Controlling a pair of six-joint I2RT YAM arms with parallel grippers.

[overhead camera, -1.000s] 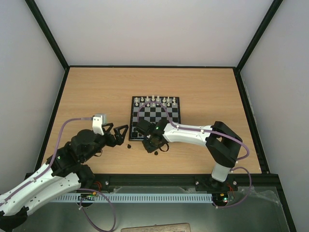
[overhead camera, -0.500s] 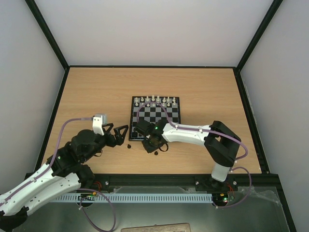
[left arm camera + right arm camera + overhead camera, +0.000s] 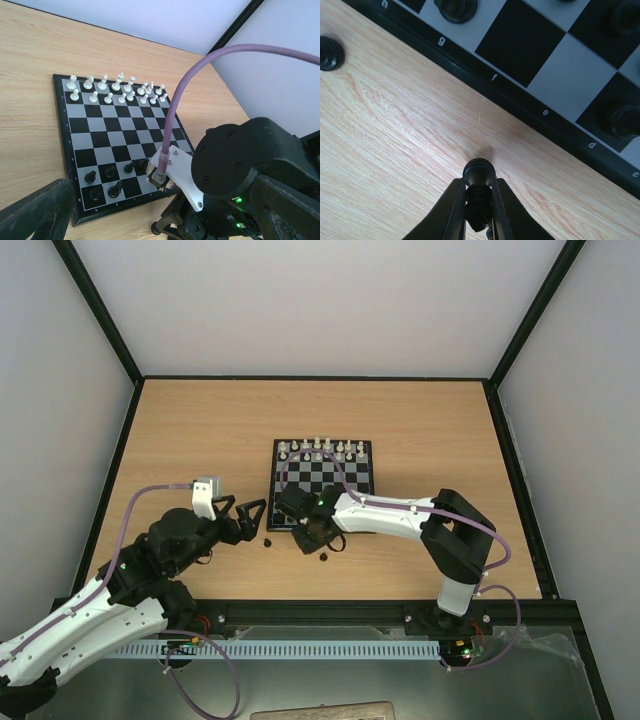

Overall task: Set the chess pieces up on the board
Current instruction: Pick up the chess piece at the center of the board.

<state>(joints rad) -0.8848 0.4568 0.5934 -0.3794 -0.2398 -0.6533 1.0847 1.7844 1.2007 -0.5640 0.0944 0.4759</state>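
The board [image 3: 331, 481] lies mid-table, with several black chess pieces [image 3: 90, 176] standing on its near-left squares. My right gripper [image 3: 308, 538] is low over the wood just off the board's near edge. In the right wrist view its jaws [image 3: 479, 186] are shut on a black chess piece [image 3: 479, 172], which lies on its side on the table with its round base pointing away. Another loose black piece [image 3: 330, 52] rests to the left, and one more [image 3: 323, 557] lies nearer the arms. My left gripper [image 3: 240, 516] hovers left of the board, open and holding nothing.
White pieces [image 3: 320, 447] fill the board's two far rows [image 3: 117, 90]. The right arm's white forearm [image 3: 385, 515] crosses the board's near-right corner. A purple cable [image 3: 175, 110] arcs over the board in the left wrist view. Dark frame rails [image 3: 110, 480] edge the table.
My right gripper's jaws have closed around the lying black piece, and that arm has edged slightly left. The left arm has stayed still.
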